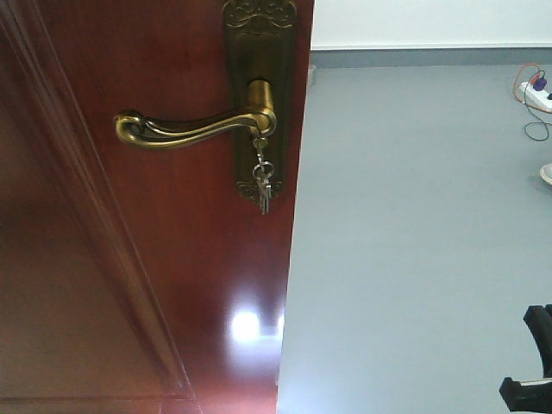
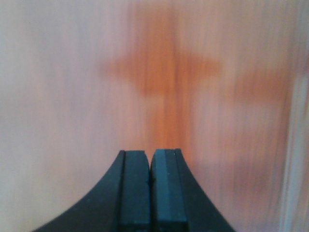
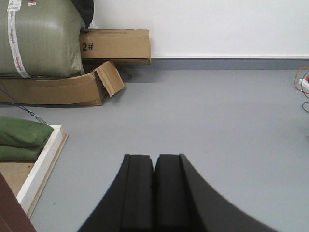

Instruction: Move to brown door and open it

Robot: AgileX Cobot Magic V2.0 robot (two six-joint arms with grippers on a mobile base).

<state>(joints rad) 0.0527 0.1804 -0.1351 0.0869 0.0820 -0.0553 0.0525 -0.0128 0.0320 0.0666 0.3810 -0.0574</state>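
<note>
Grey floor [image 1: 414, 259] fills the right half of the front view, running bare up to a white wall [image 1: 431, 21] with a grey skirting strip along the top of the frame. At the far right edge lie a white power strip [image 1: 536, 93] and a loose cable. The brown door [image 1: 147, 285] takes the whole left half of that view, its free edge running down the middle of the frame, with the open floor directly to the right of it. Its brass lever handle [image 1: 185, 129] sits upper centre, pointing left, and a bunch of keys [image 1: 262, 183] hangs from the lock just below the lever's hub. The left pincer [image 2: 150, 188] has its pads pressed together at bottom centre of its wrist view, facing a blurred reddish wood surface. The right pincer [image 3: 154, 193] is likewise closed on nothing, over bare grey floor; cardboard boxes [image 3: 113, 46] and green sacks [image 3: 41, 38] crowd the upper left.
</note>
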